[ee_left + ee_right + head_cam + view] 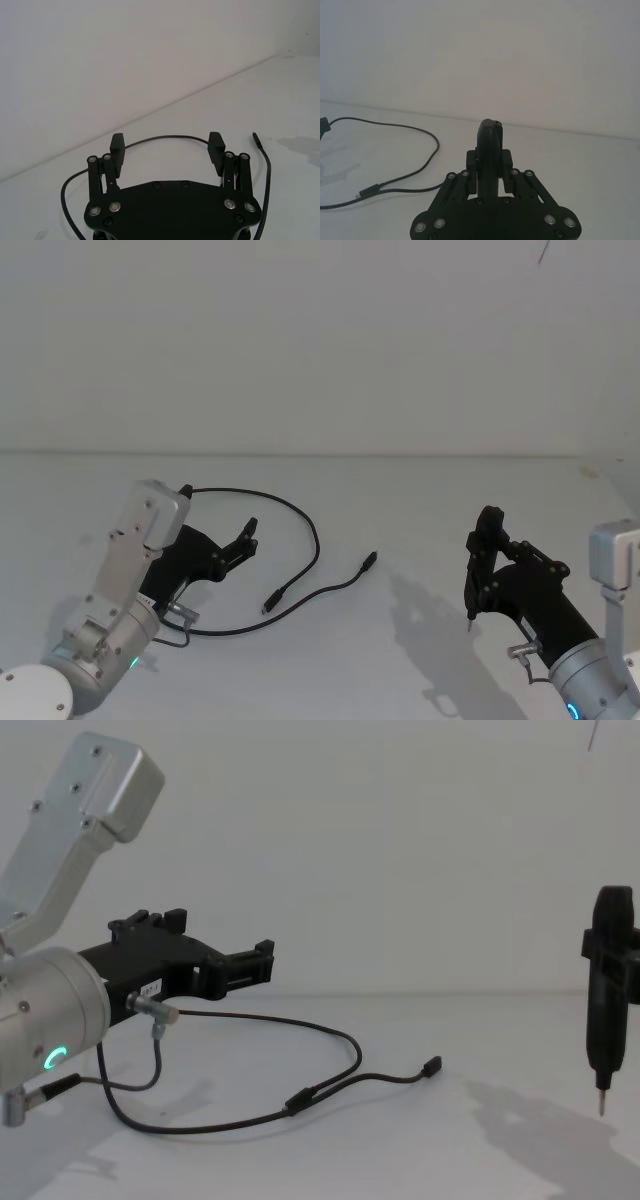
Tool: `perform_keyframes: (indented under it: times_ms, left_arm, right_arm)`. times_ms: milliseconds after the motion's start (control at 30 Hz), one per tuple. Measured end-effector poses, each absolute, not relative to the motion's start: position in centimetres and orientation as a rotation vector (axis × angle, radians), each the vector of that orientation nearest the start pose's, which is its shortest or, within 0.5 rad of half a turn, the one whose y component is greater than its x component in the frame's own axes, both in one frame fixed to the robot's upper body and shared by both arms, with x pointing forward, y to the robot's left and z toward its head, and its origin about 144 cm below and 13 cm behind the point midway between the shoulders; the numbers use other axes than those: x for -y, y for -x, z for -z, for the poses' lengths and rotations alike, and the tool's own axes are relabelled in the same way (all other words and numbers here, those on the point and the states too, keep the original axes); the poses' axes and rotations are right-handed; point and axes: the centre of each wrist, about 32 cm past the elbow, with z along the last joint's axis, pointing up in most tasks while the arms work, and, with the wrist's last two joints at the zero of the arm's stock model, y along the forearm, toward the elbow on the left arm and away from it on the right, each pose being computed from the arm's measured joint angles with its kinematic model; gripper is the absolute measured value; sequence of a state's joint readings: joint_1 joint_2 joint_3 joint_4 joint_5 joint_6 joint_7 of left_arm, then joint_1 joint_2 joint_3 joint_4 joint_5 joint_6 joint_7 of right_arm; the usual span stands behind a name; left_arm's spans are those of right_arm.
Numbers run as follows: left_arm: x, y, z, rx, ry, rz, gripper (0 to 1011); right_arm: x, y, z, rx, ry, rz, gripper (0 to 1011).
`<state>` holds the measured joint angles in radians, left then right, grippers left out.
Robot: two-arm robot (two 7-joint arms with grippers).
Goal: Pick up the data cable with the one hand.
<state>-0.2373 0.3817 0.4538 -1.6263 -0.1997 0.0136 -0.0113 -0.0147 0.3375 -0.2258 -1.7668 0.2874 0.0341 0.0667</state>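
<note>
The data cable (316, 540) is thin and black and lies in a loose loop on the white table, one small plug (369, 560) pointing right. It also shows in the chest view as the data cable (345, 1042) and in both wrist views (165, 136) (432, 142). My left gripper (246, 537), black with two jaws, hovers open well above the table over the cable's left part, with nothing between its fingers (116, 147). From the side, the left gripper (222, 948) sits clearly higher than the cable. My right gripper (487, 532) is off to the right, shut on a slim black pointed tool (608, 990).
A short dark lead with silver plugs (155, 1010) hangs from my left wrist near the cable's left part. The white table (420, 500) meets a plain white wall behind. The tool's metal tip (601, 1105) points down above bare table.
</note>
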Motion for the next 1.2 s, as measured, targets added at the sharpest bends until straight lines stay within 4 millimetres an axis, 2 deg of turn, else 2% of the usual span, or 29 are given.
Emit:
perform_keyframes:
  times_ms: [600, 1200]
  left_arm:
    - [-19.9, -49.3, -120.6, 0.271, -0.062, -1.114, 1001]
    - [-20.5, -51.4, -121.7, 0.255, -0.063, -0.922, 1001]
  right_arm:
    - [23.7, -44.3, -118.9, 0.075, -0.026, 1.229, 279]
    - [23.7, -44.3, -118.9, 0.075, -0.026, 1.23, 279]
